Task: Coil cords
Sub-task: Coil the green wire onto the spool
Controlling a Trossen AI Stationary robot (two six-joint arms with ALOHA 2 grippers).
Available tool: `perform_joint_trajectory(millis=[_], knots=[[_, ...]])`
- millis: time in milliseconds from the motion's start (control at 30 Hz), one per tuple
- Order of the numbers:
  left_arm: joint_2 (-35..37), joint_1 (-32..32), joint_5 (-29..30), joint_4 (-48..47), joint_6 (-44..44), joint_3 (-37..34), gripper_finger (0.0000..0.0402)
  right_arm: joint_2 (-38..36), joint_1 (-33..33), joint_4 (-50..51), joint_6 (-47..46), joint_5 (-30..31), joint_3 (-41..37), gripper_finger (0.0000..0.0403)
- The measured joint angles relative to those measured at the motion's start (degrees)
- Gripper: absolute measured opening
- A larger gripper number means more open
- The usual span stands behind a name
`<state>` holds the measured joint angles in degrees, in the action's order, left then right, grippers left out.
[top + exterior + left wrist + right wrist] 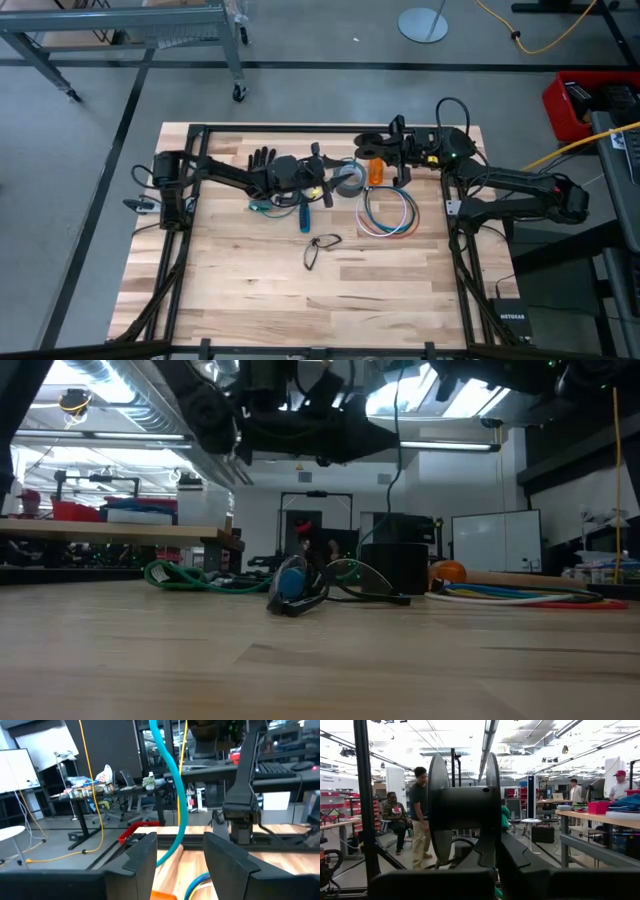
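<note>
Teal cord (172, 795) runs up between the fingers of my left claw (322, 186), but I log it as open, not gripping that strand, hovering just beside the grey tape roll (349, 178) near the far middle of the worktop (240, 290). My right claw (372, 147) sits above the far edge, clamped on a dark spool (465, 809). The cords (389, 212), white, blue and red, lie in a loose flat ring just past the roll on the right arm's side. I judge them light, limp and springy; best pinched where the strands bunch together. Black-framed safety glasses lie apart, nearer me. Hard to make out: where the teal strand ends, and how the ring's strands cross.
</note>
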<state>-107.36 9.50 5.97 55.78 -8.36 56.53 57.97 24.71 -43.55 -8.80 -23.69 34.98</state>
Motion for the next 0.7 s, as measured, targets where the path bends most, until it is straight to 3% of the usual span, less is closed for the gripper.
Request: perform_joint_trajectory(millis=[200, 533, 700], knots=[[-3.1, 0.0, -0.01, 0.12, -3.46, 4.43, 0.0153, 1.39, 0.0, -0.01, 0.02, -1.13, 0.02, 0.0001], [-3.81, 0.35, 0.03, -3.72, -4.05, 5.29, 0.0152, 1.62, 0.0, -2.21, 0.07, -1.5, 0.02, 0.0001], [-3.86, 0.35, 0.01, -5.29, -6.05, 5.29, 0.0115, 1.62, 0.0, -2.16, 0.07, -1.64, 0.02, 0.0001]])
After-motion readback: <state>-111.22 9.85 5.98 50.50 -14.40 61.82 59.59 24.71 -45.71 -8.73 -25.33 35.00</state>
